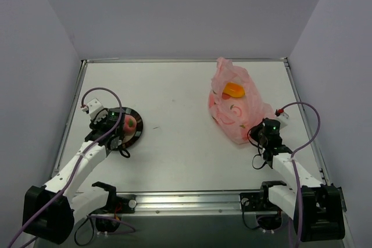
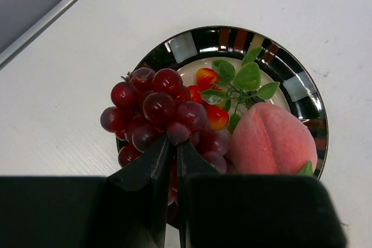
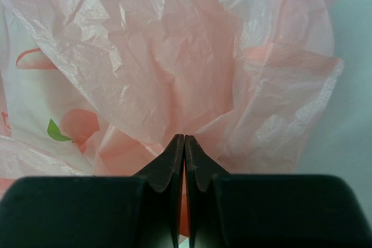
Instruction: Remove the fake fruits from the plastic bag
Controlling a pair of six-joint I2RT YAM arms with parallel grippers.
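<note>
While the left claw (image 2: 173, 146) is pinched almost shut above one grape bunch (image 2: 157, 108), three fake fruits gather at the single plate (image 2: 232, 36): that bunch, one peach (image 2: 270, 140) and one leafy sprig (image 2: 224, 85) of small red-orange fruits. A fourth, the yellow-orange fruit (image 1: 233, 90), shows in the mouth of the one plastic bag (image 3: 174, 56), whose near corner the right claw (image 3: 184, 143) grips tight. The plate lies near the table's (image 1: 174, 97) left edge and the bag near its right, with bare table between.

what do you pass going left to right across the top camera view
plate → yellow-orange fruit → right claw. left out: the plastic bag, which spans the last two, and the left claw, which overlaps the plate
</note>
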